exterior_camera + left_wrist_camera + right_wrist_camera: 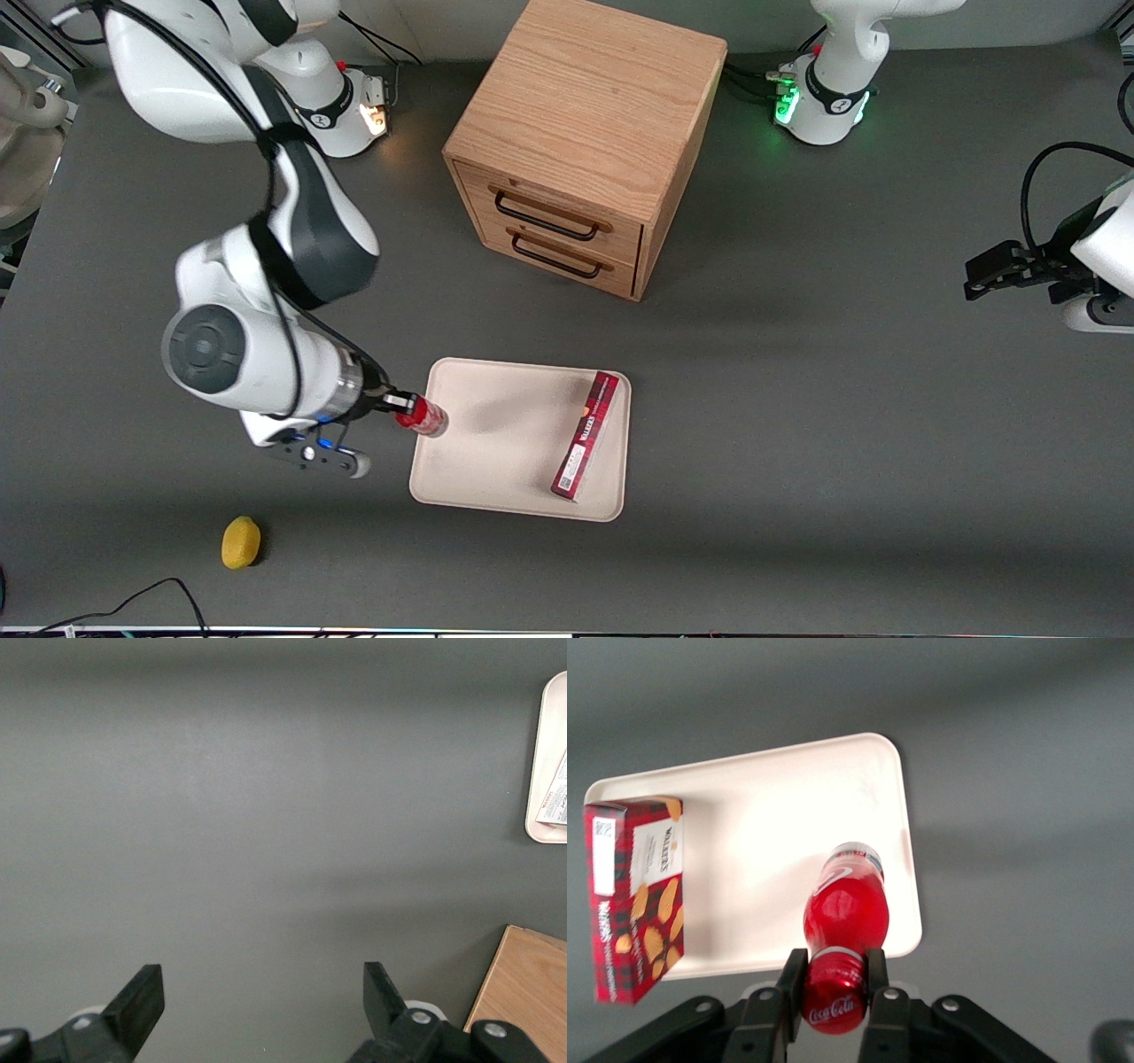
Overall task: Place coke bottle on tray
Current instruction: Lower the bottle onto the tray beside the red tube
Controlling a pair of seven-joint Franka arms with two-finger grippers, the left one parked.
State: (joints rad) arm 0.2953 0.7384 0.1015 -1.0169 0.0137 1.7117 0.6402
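while the coke bottle [844, 904] hangs tilted over the tray [762, 806] edge nearest the working arm, you see the gripper [833, 979] jaws clamped at its cap end; likely light, rigid, slick plastic, so keep the neck hold. shortbread box [633, 895] lies well apart.
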